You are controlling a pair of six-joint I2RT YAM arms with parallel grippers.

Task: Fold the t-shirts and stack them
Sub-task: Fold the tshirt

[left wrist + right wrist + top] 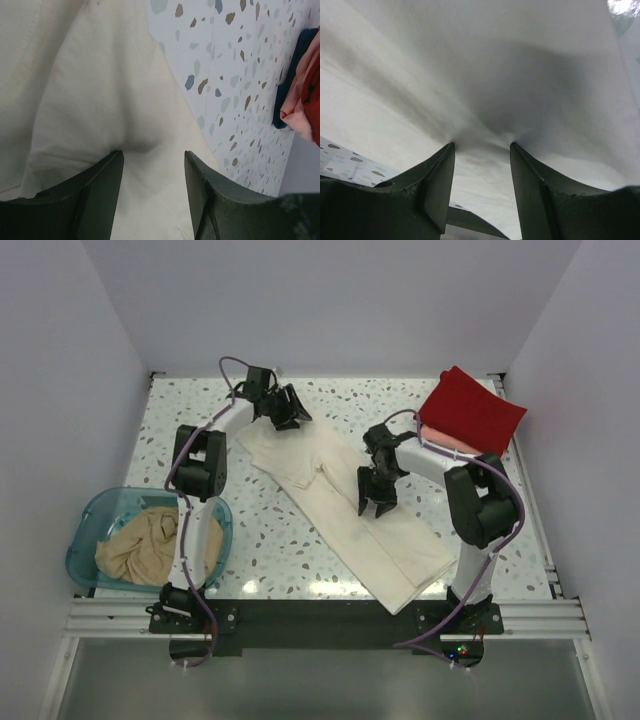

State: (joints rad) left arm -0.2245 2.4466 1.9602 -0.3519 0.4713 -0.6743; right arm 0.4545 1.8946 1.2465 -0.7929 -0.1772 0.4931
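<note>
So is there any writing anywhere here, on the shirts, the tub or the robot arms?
None that can be read.
cream-white shirt: plain, no print or label showing.
red shirt and tan shirt: plain too.
blue tub: no marking visible.
Arms: no readable lettering; only small lights at the right arm's base.

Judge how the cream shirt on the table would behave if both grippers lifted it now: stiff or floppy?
Probably floppy: the cream shirt puckers between the fingers in both wrist views. Its long unsupported middle would likely sag between the left gripper and the right gripper. It looks light and thin.
</note>
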